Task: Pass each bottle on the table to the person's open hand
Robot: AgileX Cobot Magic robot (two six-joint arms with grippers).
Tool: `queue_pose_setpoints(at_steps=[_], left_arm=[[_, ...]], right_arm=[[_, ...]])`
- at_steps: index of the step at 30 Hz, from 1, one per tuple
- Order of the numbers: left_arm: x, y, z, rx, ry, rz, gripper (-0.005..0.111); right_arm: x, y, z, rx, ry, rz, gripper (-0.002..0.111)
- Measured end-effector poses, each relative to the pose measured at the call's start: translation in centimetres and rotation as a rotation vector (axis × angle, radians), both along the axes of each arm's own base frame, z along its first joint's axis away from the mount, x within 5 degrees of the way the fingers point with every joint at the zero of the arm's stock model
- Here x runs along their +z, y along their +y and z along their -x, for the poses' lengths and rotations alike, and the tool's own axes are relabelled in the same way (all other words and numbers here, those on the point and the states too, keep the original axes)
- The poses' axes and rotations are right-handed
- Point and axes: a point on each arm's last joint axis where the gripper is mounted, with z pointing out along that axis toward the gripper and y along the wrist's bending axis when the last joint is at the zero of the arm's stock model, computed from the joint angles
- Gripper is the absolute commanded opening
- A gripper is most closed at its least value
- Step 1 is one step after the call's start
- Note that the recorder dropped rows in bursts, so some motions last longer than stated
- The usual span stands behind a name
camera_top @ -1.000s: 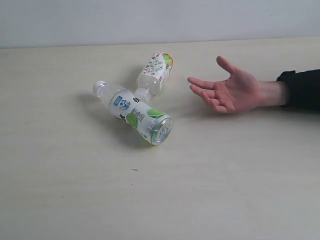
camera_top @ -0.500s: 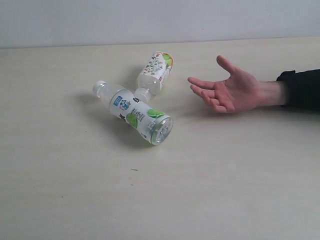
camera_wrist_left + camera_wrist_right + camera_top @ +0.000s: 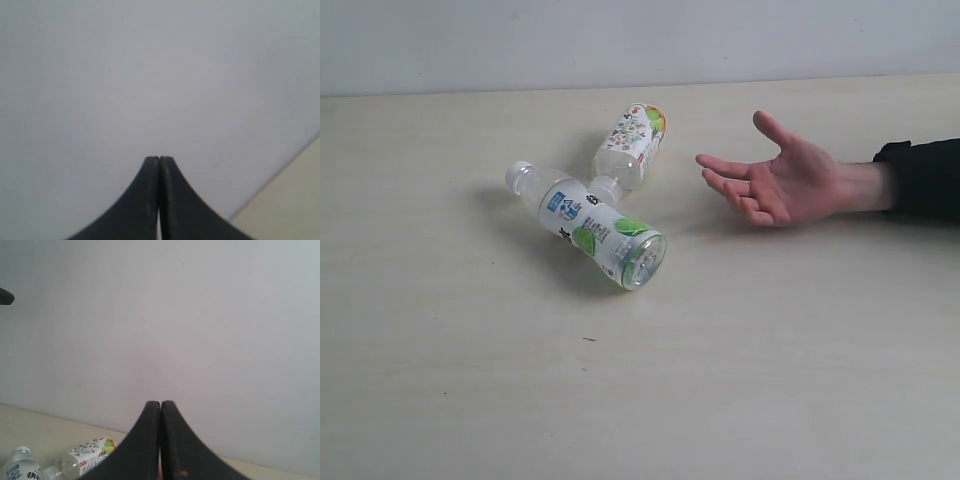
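Observation:
Two clear white-capped bottles lie on the beige table. The nearer bottle has a blue and green label. The farther bottle has a white label, and its cap touches the nearer one's side. The person's open hand rests palm up to their right, black sleeve at the wrist. No gripper appears in the exterior view. My left gripper is shut, facing a pale wall. My right gripper is shut too; the white-label bottle and the other bottle show below it.
A pale grey wall runs behind the table's far edge. A few tiny dark specks mark the tabletop.

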Motion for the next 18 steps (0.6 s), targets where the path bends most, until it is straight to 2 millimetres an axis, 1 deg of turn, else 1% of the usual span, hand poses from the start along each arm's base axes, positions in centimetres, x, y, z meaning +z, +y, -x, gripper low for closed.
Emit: queue_pose_setpoints(at_steps=[2, 4, 6, 8, 10, 12, 14, 15, 17, 18], left_arm=[[-0.6, 0.5, -0.5, 0.164, -0.026, -0.183, 0.0], [-1.8, 0.8, -1.2, 0.325, 0.005, -0.387, 0.0], [-3.2, 1.1, -2.0, 0.432, 0.097, -0.526, 0.0], [-4.9, 1.2, -3.0, 0.494, 0.244, -0.582, 0.0], [-6.8, 0.9, -4.1, 0.525, 0.433, -0.492, 0.0], [-8.1, -0.1, -4.7, 0.491, 0.601, -0.341, 0.0], [-9.1, -2.1, -5.5, 0.375, 0.761, -0.146, 0.0], [-9.2, -3.3, -5.8, 0.309, 0.814, -0.038, 0.001], [-9.7, -5.9, -6.6, 0.176, 0.889, 0.12, 0.01], [-9.7, -7.1, -6.9, 0.129, 0.904, 0.167, 0.018]], right_arm=[[0.0, 0.0, 0.0, 0.0, 0.0, 0.0, 0.0], [0.0, 0.0, 0.0, 0.0, 0.0, 0.0, 0.0], [0.0, 0.0, 0.0, 0.0, 0.0, 0.0, 0.0], [0.0, 0.0, 0.0, 0.0, 0.0, 0.0, 0.0], [0.0, 0.0, 0.0, 0.0, 0.0, 0.0, 0.0], [0.0, 0.0, 0.0, 0.0, 0.0, 0.0, 0.0], [0.0, 0.0, 0.0, 0.0, 0.0, 0.0, 0.0], [0.0, 0.0, 0.0, 0.0, 0.0, 0.0, 0.0], [0.0, 0.0, 0.0, 0.0, 0.0, 0.0, 0.0], [0.0, 0.0, 0.0, 0.0, 0.0, 0.0, 0.0]])
